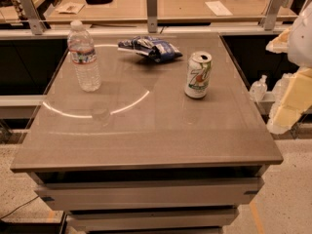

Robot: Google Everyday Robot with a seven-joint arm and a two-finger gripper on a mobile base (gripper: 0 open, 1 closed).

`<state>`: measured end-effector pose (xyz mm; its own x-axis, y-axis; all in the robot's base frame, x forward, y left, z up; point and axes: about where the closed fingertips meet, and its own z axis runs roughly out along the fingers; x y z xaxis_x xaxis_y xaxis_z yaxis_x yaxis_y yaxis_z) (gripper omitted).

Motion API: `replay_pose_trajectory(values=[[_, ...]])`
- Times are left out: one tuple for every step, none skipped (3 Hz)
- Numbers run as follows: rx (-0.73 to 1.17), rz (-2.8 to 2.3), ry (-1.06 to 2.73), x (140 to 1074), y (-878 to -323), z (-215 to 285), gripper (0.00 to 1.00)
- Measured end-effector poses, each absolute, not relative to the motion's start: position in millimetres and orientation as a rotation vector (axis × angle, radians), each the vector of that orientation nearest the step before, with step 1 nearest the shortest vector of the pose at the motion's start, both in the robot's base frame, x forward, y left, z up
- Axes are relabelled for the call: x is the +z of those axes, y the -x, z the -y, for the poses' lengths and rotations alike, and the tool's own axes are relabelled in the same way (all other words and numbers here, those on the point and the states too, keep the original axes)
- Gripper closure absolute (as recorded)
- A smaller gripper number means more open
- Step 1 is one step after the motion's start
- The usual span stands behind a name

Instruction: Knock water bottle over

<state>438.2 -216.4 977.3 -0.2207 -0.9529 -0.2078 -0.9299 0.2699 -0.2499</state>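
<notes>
The water bottle (84, 56) is clear ribbed plastic with a white cap and a narrow reddish-blue label band. It stands upright on the left side of the grey-brown table (146, 140). My gripper (288, 106) shows as pale white and yellowish parts at the right edge of the view. It is beyond the table's right side and far from the bottle, touching nothing on the table.
A green-and-white 7UP can (198, 75) stands upright right of centre. A blue chip bag (150, 48) lies at the back middle. A small clear pump bottle (258, 88) stands on a ledge to the right. A wooden desk with metal posts (151, 4) runs behind.
</notes>
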Motion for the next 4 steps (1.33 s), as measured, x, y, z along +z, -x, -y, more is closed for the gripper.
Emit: replay_pose_trajectory(values=[[-0.102, -2.229, 1.722, 977, -438, 216, 0.00], [-0.069, -2.219, 1.704, 983, -438, 211, 0.00], [0.024, -2.176, 1.686, 991, -438, 190, 0.00], [0.143, -2.115, 1.638, 998, -437, 158, 0.00]])
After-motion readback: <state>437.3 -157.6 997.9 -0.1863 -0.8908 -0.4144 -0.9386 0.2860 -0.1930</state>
